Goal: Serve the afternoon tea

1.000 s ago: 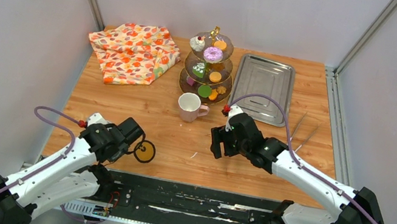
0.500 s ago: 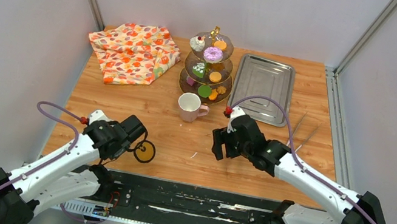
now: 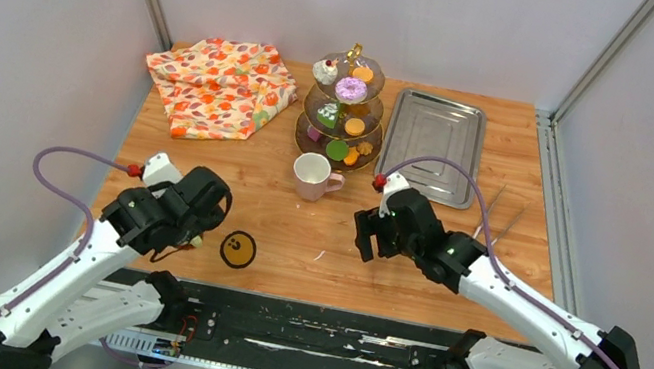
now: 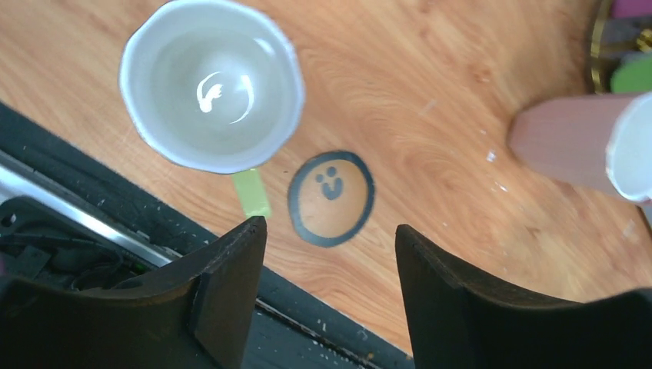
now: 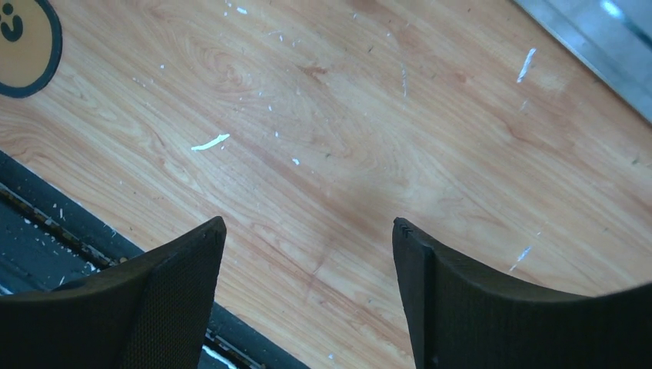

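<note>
**Both grippers open, yellow-green mug free by your left gripper**

Your left gripper [image 4: 329, 231] has its fingers apart, and nothing is between them. The yellow-green mug [image 4: 211, 84] stands upright on the table [image 4: 454, 92]. It is just past the tip of the finger at the left of the wrist view, and apart from that finger. Directly ahead of the gap between the fingers lies a round coaster [image 4: 330, 197] with a smiling face, just beside the mug's handle. Further ahead, on the side of the other finger, you see the pink mug [image 4: 573, 146]. Beyond it is the stand [image 3: 345, 106], with the pastries [image 3: 351, 88] on its three tiers.

Your right gripper [image 5: 307, 223] is also spread and holds nothing. It hangs over bare table. The pink mug stands near it, toward the left arm's side and farther from the bases.
</note>
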